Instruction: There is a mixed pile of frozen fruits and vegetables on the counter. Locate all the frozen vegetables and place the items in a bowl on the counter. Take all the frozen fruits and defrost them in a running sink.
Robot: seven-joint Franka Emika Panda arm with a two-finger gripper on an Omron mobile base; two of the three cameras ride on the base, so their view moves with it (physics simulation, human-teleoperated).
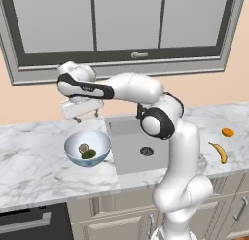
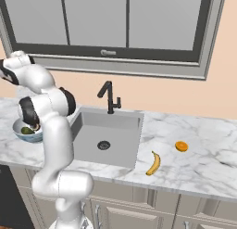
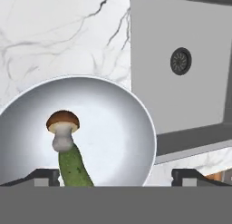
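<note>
— Fingertips (image 3: 45, 175) sit lowest in the hand view, dark and set far apart, nothing between them. So the gripper (image 1: 82, 118) is released?

— Yes, spread wide and holding nothing. It hangs above the bowl (image 1: 73, 154), apart from it.

— Start big, then. Where is everything on the counter (image 1: 34, 161)?

— Counter runs the full width under the window. The sink (image 1: 127, 159) is recessed mid-counter, reaching close to the front edge, with the black faucet (image 2: 109, 97) at its back edge and a round drain (image 3: 181, 61) in its floor.

— And the bowl?

— Just left of the sink's left edge, on the marble, roughly midway between the counter's back and front edges.

— What's inside?

— Two things, touching: a green vegetable (image 3: 74, 169) and a mushroom (image 3: 63, 129) with its pale stem resting against the vegetable's end.

— The fruit?

— Both right of the sink, on the counter's right stretch. The banana (image 1: 219, 152) lies nearer the front edge; the orange fruit (image 1: 227, 132) sits behind it, near but not touching.
</note>
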